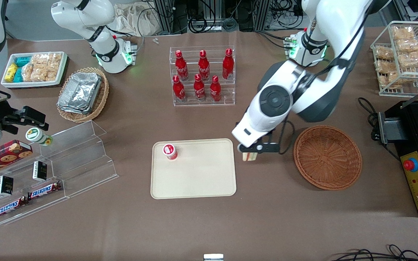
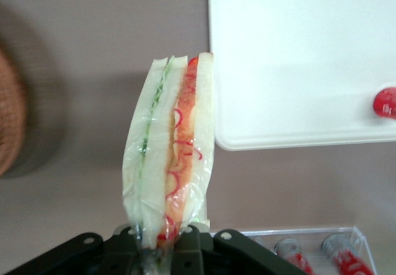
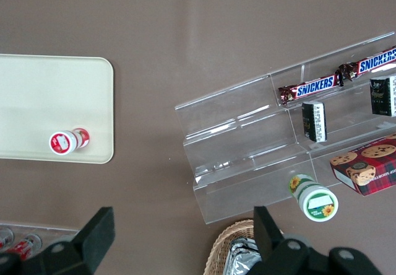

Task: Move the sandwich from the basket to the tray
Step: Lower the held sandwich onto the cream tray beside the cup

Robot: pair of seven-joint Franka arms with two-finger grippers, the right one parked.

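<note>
Black hand (image 1: 253, 149) pinches the sandwich (image 1: 249, 156) shut tight | sandwich hangs over the brown worktop (image 1: 267, 217), between tray (image 1: 194, 181) and basket (image 1: 327, 157) | small red cup (image 1: 169, 151) stands on tray

A robot lab staged as a shop: snack displays (image 1: 49, 174), cola rack (image 1: 202, 76), cable clutter (image 1: 209, 14) along the table (image 1: 209, 224).

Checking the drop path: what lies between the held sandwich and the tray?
Only bare table; front view shows gripper holding sandwich beside tray.
</note>
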